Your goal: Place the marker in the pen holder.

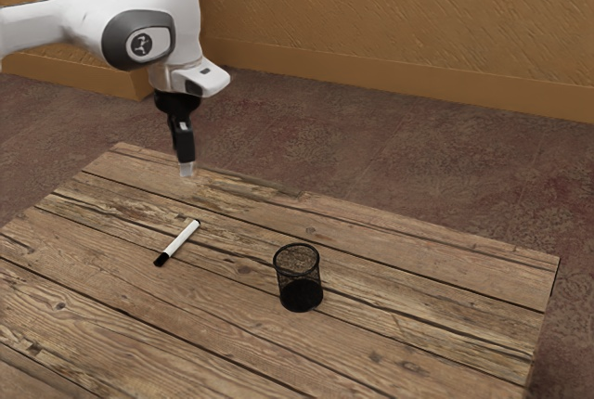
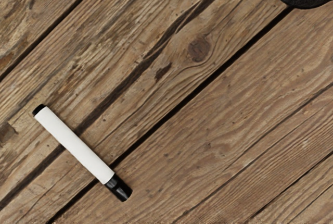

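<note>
Marker (image 1: 181, 239) lies on the table (image 1: 418, 329), to the exterior view's left of the pen holder (image 1: 300, 289), which stands upright, fit to receive it; gripper (image 1: 187, 169) raised at the far side, presumably for clearance; spread or pressed together, I cannot tell.

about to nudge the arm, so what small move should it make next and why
Probably ease the claw down toward the marker's white barrel: the marker lies flat on the table, outside the upright holder, and the claw hovers above the tabletop, holding nothing.
</note>
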`<state>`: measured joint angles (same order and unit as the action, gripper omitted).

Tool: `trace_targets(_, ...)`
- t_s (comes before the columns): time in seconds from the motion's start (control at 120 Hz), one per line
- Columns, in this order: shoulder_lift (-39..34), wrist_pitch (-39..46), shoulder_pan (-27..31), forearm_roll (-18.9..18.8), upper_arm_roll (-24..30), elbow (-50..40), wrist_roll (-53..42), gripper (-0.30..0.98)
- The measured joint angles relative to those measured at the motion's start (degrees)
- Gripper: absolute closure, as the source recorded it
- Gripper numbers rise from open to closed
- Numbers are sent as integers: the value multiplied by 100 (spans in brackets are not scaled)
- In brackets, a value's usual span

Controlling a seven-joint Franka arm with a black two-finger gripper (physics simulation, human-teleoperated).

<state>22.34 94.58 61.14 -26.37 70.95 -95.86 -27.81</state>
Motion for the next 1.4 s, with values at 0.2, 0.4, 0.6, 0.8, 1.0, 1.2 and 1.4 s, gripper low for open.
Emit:
trace_targets(0.2, 387, 26, -122, -31, -852, -187, 9, 0)
trace_targets(0.4, 924, 36, -370, -69, -1665, -244, 15, 0)
trace_targets(0.6, 1157, 326, -953, 101, -2180, -190, 157, 0)
trace_targets(0.8, 1539, 943, -1788, 252, -3291, 314, 502, 0)
trace_targets(1.0, 1868, 1397, -2548, 402, -4133, 940, 792, 10)
trace_targets(1.2, 2051, 1880, -2667, 515, -4295, 1055, 995, 28)
trace_targets(1.4, 2133, 2189, -2757, 649, -4494, 1058, 1129, 41)
